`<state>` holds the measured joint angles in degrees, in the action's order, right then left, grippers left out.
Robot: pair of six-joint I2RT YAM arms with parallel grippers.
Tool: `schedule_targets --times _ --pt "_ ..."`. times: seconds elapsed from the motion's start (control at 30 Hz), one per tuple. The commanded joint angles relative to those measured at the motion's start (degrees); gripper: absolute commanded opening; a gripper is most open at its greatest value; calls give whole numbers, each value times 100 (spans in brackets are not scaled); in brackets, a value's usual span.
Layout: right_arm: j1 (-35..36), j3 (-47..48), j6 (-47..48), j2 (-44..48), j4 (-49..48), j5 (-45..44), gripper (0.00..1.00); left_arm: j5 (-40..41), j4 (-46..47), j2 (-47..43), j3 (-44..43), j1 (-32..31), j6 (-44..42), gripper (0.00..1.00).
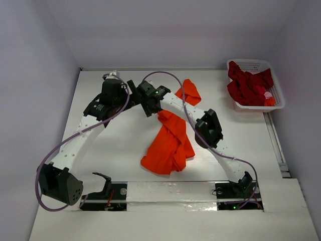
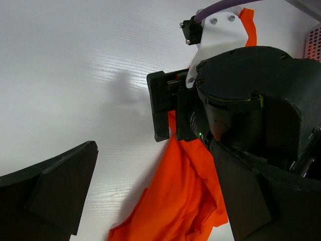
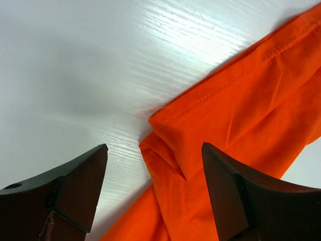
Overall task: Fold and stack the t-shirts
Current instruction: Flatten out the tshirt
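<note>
The bright orange t-shirt (image 1: 169,143) lies crumpled in a long strip in the middle of the table. My right gripper (image 1: 149,108) is open and low over its upper left edge. In the right wrist view the gripper (image 3: 154,148) straddles a folded hem corner of the shirt (image 3: 225,115), not closed on it. My left gripper (image 1: 131,88) is open and empty just left of the right gripper. In the left wrist view the left gripper (image 2: 155,165) faces the right gripper's black body (image 2: 241,100) and the orange cloth (image 2: 185,201). Dark red t-shirts (image 1: 248,85) lie heaped in the basket.
The white lattice basket (image 1: 278,103) stands at the back right corner of the table. The two wrists are close together at the back middle. Purple cables (image 1: 120,108) loop over both arms. White walls close in the table at the left and back.
</note>
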<state>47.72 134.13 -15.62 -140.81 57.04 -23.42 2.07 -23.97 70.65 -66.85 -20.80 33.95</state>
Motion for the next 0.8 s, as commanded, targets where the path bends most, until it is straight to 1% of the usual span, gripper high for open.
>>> schedule_targets --times 0.0,0.1,0.23,0.27,0.33,0.4,0.47,0.53,0.57,0.77 --pt "290 334 -11 -148 80 -242 80 -101 287 -69 23 -47 67 99" --pt "290 246 -47 -280 62 -531 76 -101 252 -104 32 -47 50 99" --pt "290 44 -64 -359 -78 -559 75 48 156 -235 32 -47 76 99" --pt "290 9 -73 -376 -96 -550 75 127 121 -306 32 -47 111 99" --pt "290 -106 -117 -403 -166 -506 74 626 42 -516 32 -47 172 99" --pt "290 -202 -135 -386 -228 -471 74 812 24 -657 23 -47 164 99" --pt "290 -299 -152 -368 -280 -444 74 927 -55 -772 -21 102 138 99" --pt "290 -326 -143 -368 -298 -470 74 901 -134 -772 -73 321 111 99" --pt "290 -308 -126 -377 -307 -497 74 762 -143 -764 -74 383 77 99" --pt "290 -264 -108 -403 -316 -725 73 594 -117 -763 23 463 94 99"
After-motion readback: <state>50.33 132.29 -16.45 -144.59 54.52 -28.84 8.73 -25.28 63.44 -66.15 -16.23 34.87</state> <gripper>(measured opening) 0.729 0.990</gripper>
